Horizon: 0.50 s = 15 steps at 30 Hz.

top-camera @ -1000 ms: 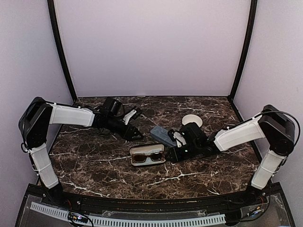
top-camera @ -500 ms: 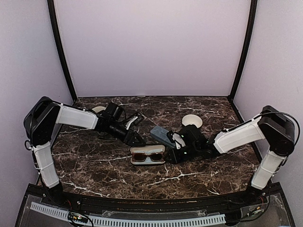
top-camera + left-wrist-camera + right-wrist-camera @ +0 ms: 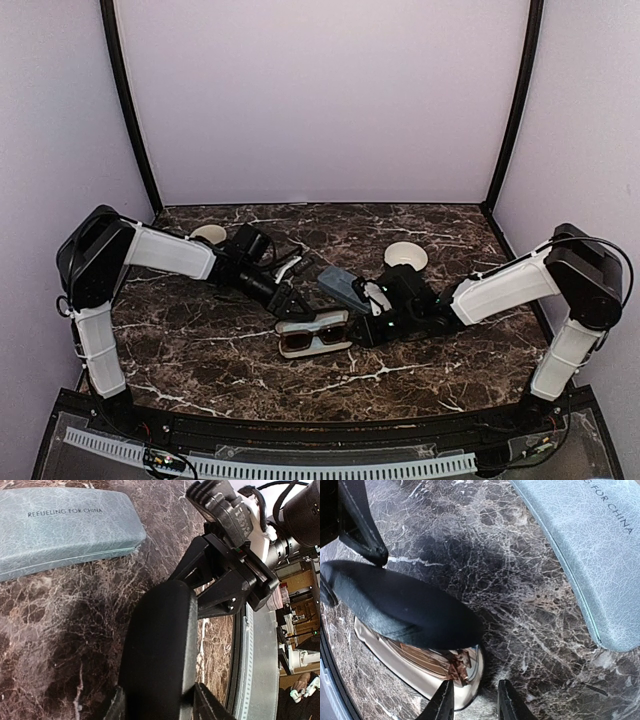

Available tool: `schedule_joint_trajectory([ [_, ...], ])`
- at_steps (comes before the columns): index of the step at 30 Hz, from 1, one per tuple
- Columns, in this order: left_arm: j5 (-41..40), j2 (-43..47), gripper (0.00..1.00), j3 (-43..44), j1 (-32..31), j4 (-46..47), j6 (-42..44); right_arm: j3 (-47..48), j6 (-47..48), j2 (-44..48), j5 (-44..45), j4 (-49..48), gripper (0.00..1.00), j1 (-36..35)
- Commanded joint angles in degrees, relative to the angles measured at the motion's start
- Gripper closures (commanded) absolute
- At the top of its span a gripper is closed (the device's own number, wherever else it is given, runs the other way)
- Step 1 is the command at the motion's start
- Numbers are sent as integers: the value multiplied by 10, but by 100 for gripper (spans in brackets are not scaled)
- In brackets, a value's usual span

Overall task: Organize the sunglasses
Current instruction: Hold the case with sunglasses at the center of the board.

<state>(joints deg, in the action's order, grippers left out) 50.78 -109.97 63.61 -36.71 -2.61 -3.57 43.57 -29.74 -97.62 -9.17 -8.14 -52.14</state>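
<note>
One pair of sunglasses (image 3: 312, 336) with brownish lenses lies in an open black case (image 3: 314, 331) near the table's middle. The right wrist view shows its folded hinge end (image 3: 454, 669) on the pale lining under the raised black lid (image 3: 400, 610). My left gripper (image 3: 293, 304) reaches in from the left. Its fingers straddle the upright lid (image 3: 160, 650). My right gripper (image 3: 361, 325) sits at the case's right end with its jaws apart, straddling the end rim (image 3: 479, 677): one finger stands over the lining, the other over bare marble.
A shut blue-grey case (image 3: 343, 287) lies just behind the black one, also seen in the left wrist view (image 3: 60, 527) and the right wrist view (image 3: 585, 555). Two white round things sit at the back, one left (image 3: 208, 234) and one right (image 3: 405, 256). The grey front rail (image 3: 250, 670) runs close by.
My left gripper has travelled right to the case and narrowed around its lid. The case has turned slightly, its right end now higher. The right gripper has barely moved.
</note>
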Motion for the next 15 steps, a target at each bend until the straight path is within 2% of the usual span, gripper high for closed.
schedule_joint_trajectory([
  [1,19,3,56,13,-7,-2,12,-7,-11,13,2,-20,69,-5],
  [15,15,3,56,22,-9,-18,30,-16,-19,50,-11,-28,68,-4],
])
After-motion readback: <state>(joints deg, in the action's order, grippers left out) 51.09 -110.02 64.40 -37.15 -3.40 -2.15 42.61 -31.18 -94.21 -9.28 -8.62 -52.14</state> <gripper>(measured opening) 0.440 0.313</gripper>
